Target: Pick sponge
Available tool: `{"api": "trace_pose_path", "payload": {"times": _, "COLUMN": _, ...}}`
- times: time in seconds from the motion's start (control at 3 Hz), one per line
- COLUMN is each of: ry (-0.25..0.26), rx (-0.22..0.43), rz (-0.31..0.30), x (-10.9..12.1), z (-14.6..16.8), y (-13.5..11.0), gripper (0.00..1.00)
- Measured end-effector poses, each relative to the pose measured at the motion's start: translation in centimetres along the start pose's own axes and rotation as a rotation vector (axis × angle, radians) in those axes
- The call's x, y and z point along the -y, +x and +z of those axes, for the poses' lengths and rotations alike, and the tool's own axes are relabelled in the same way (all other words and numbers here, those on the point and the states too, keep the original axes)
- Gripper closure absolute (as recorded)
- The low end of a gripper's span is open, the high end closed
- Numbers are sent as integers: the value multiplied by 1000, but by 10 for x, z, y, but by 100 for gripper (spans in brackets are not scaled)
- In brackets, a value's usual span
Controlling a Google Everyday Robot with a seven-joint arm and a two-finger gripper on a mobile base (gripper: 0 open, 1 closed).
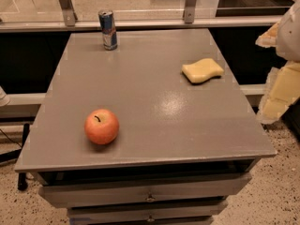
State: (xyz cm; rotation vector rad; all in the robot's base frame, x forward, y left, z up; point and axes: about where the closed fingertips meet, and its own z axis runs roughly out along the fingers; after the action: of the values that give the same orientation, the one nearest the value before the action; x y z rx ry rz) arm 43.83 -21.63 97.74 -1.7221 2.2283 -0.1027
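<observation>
The sponge [203, 70] is a pale yellow flat pad with wavy edges, lying on the right side of the grey table top [150, 102], toward the back. My gripper [274, 69] hangs at the right edge of the view, beyond the table's right edge and to the right of the sponge. Its blocky pale-yellow fingers [281, 95] stand apart with nothing between them. The gripper does not touch the sponge.
A red-orange apple [101, 126] sits at the front left of the table. A blue and silver drink can [108, 29] stands upright at the back left. Drawers [150, 196] are below the top. A rail with metal posts [190, 6] runs behind the table.
</observation>
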Motion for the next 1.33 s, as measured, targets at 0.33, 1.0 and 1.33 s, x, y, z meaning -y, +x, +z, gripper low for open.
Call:
{"api": "trace_pose_path", "payload": {"times": 0.33, "ry": 0, "rx": 0, "rz": 0, "x": 0, "z": 0, "y": 0, "gripper": 0}}
{"api": "trace_pose_path", "payload": {"times": 1.0, "ry": 70, "rx": 139, "rz": -67, "x": 51, "z": 39, "y": -28, "gripper": 0}}
{"api": "trace_pose_path", "payload": {"times": 1.33, "ry": 105, "rx": 215, "rz": -66, "x": 88, "z": 71, "y": -48, "gripper": 0}}
